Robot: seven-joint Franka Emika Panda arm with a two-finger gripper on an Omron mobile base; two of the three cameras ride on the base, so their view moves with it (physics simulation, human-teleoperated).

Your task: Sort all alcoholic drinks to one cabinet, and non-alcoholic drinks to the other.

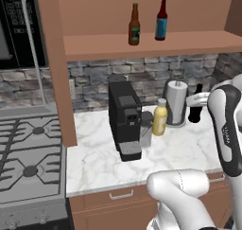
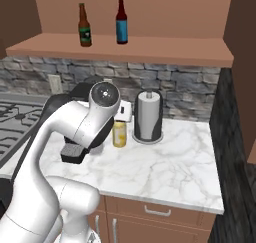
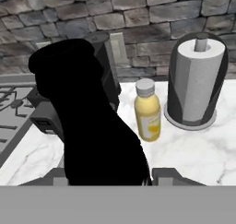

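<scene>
Camera set-up: two base views, one hand view.
Base views look forward and down from behind left and right, sharing the counter [image 1: 189, 148], paper towel [image 2: 148, 118] and shelf [image 2: 150, 49]; hand view sits close, level, facing the stone wall [image 3: 152, 15].

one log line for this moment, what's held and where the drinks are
end effector: shut on cola bottle, lifted | yellow bottle: on counter by paper towel holder | brown bottle, blue bottle: on cabinet shelf
</scene>
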